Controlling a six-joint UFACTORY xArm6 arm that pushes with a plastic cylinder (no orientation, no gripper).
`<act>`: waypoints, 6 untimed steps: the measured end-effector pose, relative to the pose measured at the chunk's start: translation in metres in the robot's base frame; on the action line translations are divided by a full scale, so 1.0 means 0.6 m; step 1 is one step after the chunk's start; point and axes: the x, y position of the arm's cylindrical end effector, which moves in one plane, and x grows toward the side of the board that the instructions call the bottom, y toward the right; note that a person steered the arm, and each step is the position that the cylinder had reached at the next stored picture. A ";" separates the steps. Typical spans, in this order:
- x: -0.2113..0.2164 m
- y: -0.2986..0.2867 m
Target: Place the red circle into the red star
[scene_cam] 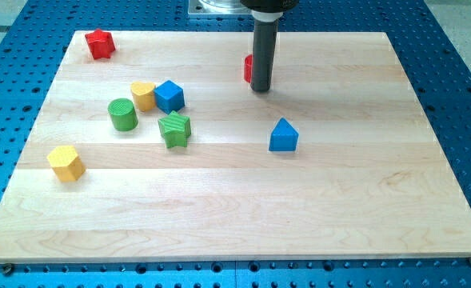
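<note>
The red circle (248,69) is near the view's top centre, mostly hidden behind my rod; only its left edge shows. My tip (260,88) rests on the board just right of and in front of it, touching or nearly touching it. The red star (100,44) lies at the board's top left corner, far to the left of the circle.
On the wooden board (339,200): a yellow heart-like block (143,95), a blue cube (169,96), a green cylinder (123,114) and a green star (174,129) cluster left of centre. A yellow hexagon (65,163) lies at the left. A blue triangular block (283,135) is below my tip.
</note>
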 end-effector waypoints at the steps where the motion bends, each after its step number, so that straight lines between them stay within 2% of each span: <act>1: -0.028 0.061; 4: -0.107 -0.192; 6: -0.040 -0.280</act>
